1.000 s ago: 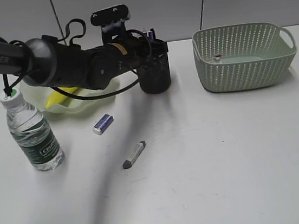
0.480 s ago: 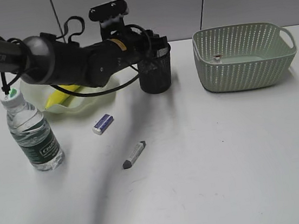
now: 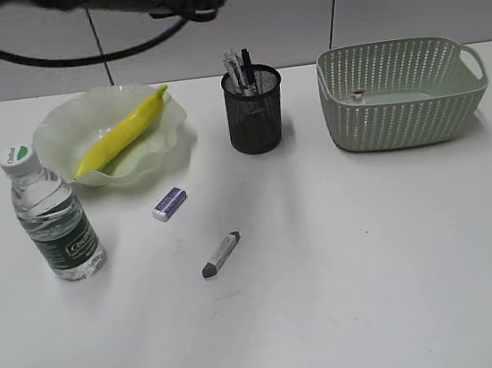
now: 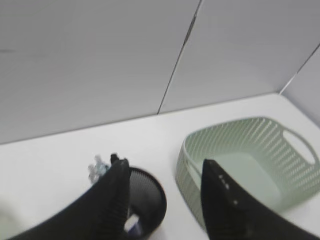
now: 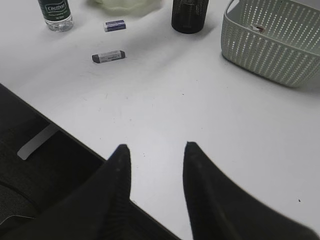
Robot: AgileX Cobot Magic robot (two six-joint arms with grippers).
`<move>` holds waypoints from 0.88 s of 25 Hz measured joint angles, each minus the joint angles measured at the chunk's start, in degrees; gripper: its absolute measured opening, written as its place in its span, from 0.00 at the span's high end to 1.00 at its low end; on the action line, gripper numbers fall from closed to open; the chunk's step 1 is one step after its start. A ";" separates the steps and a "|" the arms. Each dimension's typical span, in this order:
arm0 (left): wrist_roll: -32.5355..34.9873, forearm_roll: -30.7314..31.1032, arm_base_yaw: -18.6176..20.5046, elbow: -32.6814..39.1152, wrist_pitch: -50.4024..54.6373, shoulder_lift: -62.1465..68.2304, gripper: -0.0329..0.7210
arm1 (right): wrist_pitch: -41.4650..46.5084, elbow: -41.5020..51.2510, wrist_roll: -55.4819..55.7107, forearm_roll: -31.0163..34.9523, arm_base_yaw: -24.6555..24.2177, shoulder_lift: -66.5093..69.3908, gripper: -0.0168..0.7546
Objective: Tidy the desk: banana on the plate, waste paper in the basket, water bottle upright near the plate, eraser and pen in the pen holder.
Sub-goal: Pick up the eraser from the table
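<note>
Both grippers were open and empty: left gripper (image 4: 165, 200) above the pen holder (image 3: 254, 109), right gripper (image 5: 154, 185) well clear. Banana (image 3: 123, 132) lay in the plate (image 3: 64, 125) left of the holder; eraser (image 3: 168, 203) on the table (image 3: 371, 249) nearby.

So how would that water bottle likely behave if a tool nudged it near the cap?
The water bottle stands upright, tall over a narrow base, so a high push would probably tip it. It looks nearly full, so likely heavy for its size. Its clear plastic may be slippery.
</note>
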 joint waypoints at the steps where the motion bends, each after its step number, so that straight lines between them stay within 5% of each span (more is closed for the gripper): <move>1: 0.00 1.88 0.00 0.00 5.15 -2.31 0.49 | 0.00 0.00 0.00 0.00 0.00 0.00 0.60; 14: 0.45 13.64 0.00 0.00 66.44 -28.65 0.49 | 0.00 0.00 -0.02 0.04 0.00 0.00 0.60; 22: 1.56 14.14 0.00 11.65 70.78 -50.51 0.60 | 0.00 0.00 -0.02 0.04 0.00 0.00 0.60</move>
